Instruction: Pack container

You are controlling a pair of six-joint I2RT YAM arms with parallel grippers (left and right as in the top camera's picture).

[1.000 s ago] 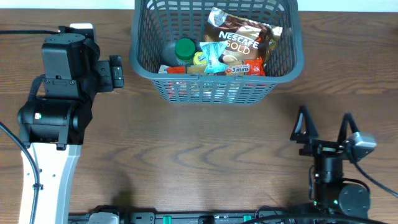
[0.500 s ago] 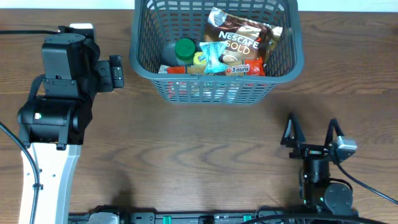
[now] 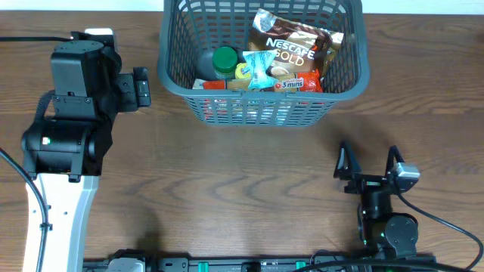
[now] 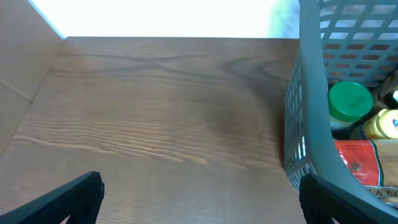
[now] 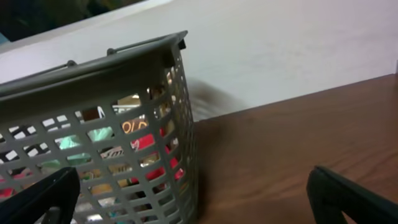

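**Overhead:** the container (image 3: 261,95), a grey slatted basket, stands at the far middle of the table (image 3: 227,189). It already holds a Nescafe Gold pouch (image 3: 291,45), a green-lidded jar (image 3: 224,59) and smaller packets. The left gripper (image 3: 141,87) lies just beside the basket's left wall, and its fingers cannot be read from above. The right gripper (image 3: 367,160) sits near the front edge, apart from the basket, fingers spread and empty. No loose item shows on the wood.

**Left wrist:** both fingers stand wide at the lower corners with nothing between them. This view alone shows how close the right-hand finger sits to the basket wall.

**Right wrist:** the fingers are likewise wide. Only here are the basket's corner and the goods behind its lattice seen from the side.

**Likely hazard:** a sideways swing of the left arm could catch the lattice and shove or tip the basket, given that narrow gap
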